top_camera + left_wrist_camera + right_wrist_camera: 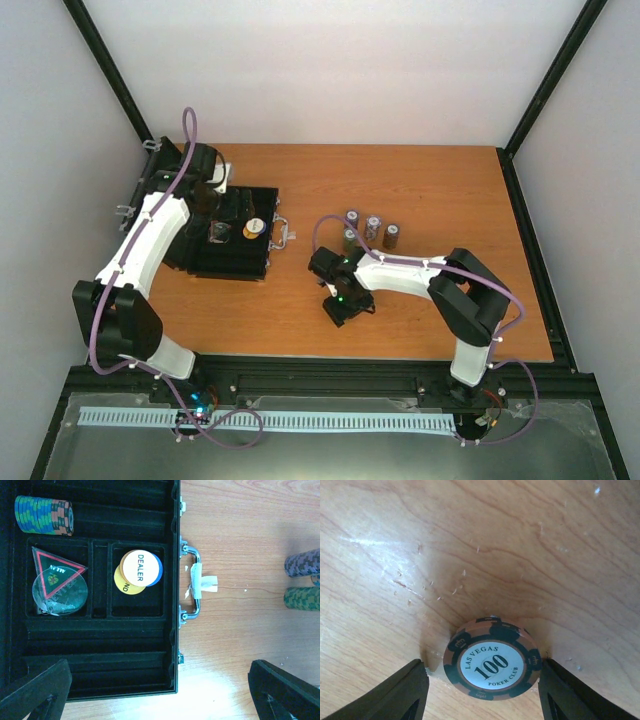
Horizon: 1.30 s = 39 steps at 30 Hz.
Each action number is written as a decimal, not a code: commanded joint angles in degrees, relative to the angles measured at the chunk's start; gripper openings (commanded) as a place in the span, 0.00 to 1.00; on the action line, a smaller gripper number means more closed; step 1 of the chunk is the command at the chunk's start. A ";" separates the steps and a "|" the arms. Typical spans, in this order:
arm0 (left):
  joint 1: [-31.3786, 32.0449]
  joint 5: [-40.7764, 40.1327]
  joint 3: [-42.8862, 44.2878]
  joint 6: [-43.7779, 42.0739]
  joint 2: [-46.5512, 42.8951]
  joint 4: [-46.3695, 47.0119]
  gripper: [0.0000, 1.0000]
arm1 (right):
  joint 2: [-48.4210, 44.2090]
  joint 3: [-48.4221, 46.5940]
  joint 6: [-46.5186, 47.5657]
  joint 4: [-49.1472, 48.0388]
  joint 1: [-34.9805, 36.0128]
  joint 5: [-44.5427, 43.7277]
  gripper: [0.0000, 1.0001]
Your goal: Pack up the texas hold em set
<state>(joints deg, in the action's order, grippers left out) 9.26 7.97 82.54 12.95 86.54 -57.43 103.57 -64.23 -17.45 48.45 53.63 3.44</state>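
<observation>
Over on the left, the left gripper (159,669) is hovering above the open black case (100,665) with its jaws spread wide and nothing between them. One finger is hanging over the ribbed chip rows and the other out over the bare wooden table (250,520). Inside the case, a blue, green and brown stack (45,515) is lying on its side in the top channel. Below it, the dark triangular token (57,570) with a red border is resting on a clear round disc (60,597) in the left compartment. In the next compartment, the white DEALER disc (141,567) is sitting on top of a yellow disc (122,584) and a blue disc (158,575). The silver handle (194,582) is pointing out towards the table, with a white tag (206,583) wrapped around it. Well apart from the case, a purple stack (302,562) and a green stack (302,599) are standing on the wood. On the right, the right gripper (482,667) is sitting low at the table, its two fingers straddling an upright pink-and-black stack (492,665) whose top chip reads LAS VEGAS 100. One finger is sitting right at the stack's edge and a strip of wood is showing between the stack and the other, so the jaws are parted around it, not pinching it. From above, four stacks are showing near that gripper, to the right of the case.
</observation>
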 commanded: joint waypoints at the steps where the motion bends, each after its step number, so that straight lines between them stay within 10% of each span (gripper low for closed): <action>1: -0.20 -0.15 -0.19 -1.11 0.30 0.02 1.00 | 1.73 -0.49 -0.63 0.34 0.95 -0.80 0.62; 13: -0.20 -0.01 -0.33 -1.70 -0.03 -0.14 1.00 | 3.47 -1.58 -2.41 1.18 0.95 -3.93 0.71; 39: -0.20 -0.32 -1.89 -2.18 -1.86 -0.13 1.00 | 3.45 -2.13 -3.58 0.65 0.16 -3.44 0.26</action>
<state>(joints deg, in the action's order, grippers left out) 9.26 7.49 80.60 11.75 86.35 -57.45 106.21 -66.98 -19.79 49.80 54.06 0.67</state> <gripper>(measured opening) 0.997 0.429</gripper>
